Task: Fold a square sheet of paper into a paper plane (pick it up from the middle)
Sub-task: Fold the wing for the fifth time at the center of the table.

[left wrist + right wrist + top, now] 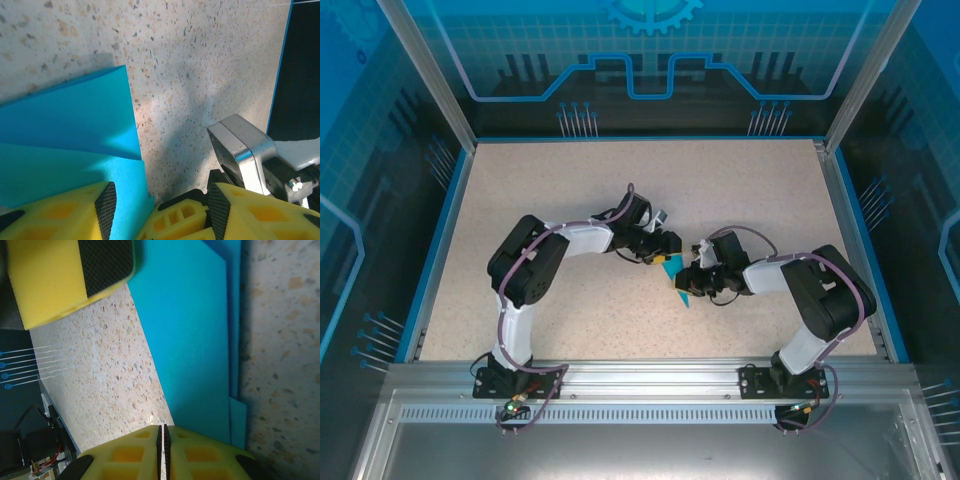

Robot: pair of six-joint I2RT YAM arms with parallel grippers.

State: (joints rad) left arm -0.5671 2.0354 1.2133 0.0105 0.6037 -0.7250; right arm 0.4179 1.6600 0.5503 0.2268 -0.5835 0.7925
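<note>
Meeting nose to nose at table ctr, both grippers crowd the paper (682, 292). Bare table (570, 190) runs wide on every side, out to the tinted blue wall panels (650, 60), so plenty of room except right at the ctr.

L gripper (162, 212): jaws apart, black textured pads on yellow fingers w/ a clear gap btwn. Paper's corner reaches into that gap, one finger overlaps it, nothing clamped.

R gripper (162, 440): yellow fingers pressed together, just a hairline seam. Paper's edge runs right up to them; can't tell if it's nipped.

Paper: thin, matte cyan, folded in at least two layers, straight crisp edges, one sharp crease. In top view its pointed tip aims toward the near edge.

Table: beige, speckled, stone-like, smooth.

R gripper's silver metal part (242, 150) sits just beside L gripper's other finger, tight there.
</note>
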